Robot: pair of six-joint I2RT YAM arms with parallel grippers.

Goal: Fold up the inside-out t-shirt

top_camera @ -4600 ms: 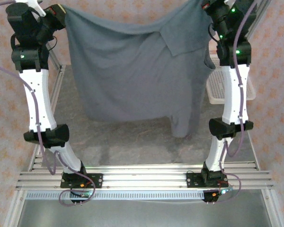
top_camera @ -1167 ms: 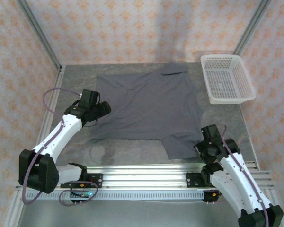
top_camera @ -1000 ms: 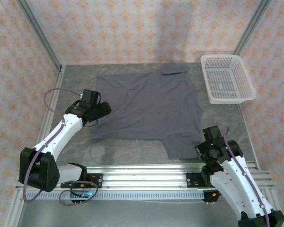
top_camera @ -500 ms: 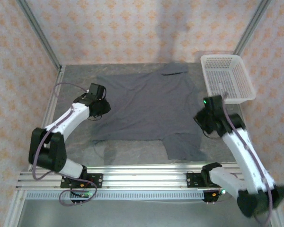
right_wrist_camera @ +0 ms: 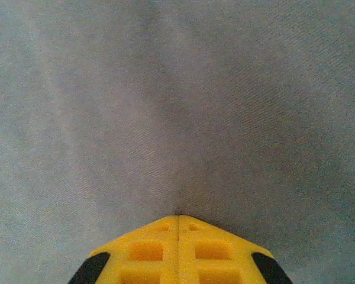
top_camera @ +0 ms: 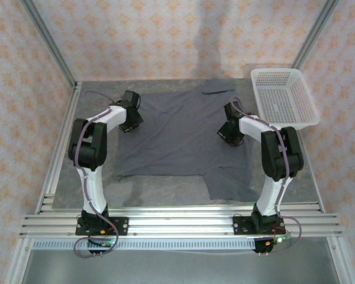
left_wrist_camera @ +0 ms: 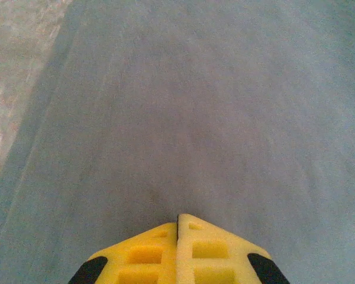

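1. You've got the t-shirt [top_camera: 183, 133] spread flat across the middle of the table [top_camera: 165, 192], neck edge at the right side.
2. The near right corner of the t-shirt sticks out toward the arm bases as an uneven flap. The rest of the near edge runs straight.
3. The left gripper [top_camera: 129, 123] is down on the t-shirt's left edge, about halfway along that side. In the left wrist view the yellow fingers [left_wrist_camera: 145, 255] are pressed together with no gap, tips on the cloth, and bare table shows at the upper left.
4. The right gripper [top_camera: 228, 136] is down on the right part of the t-shirt, inside its edge. In the right wrist view its fingers [right_wrist_camera: 210, 251] are also together, and faint creases in the cloth run in toward the tips.
5. For both grippers, you can't tell whether any cloth is nipped between the tips.
6. The white mesh basket [top_camera: 282, 73] sits at the far right corner of the table, near the t-shirt but apart from it.
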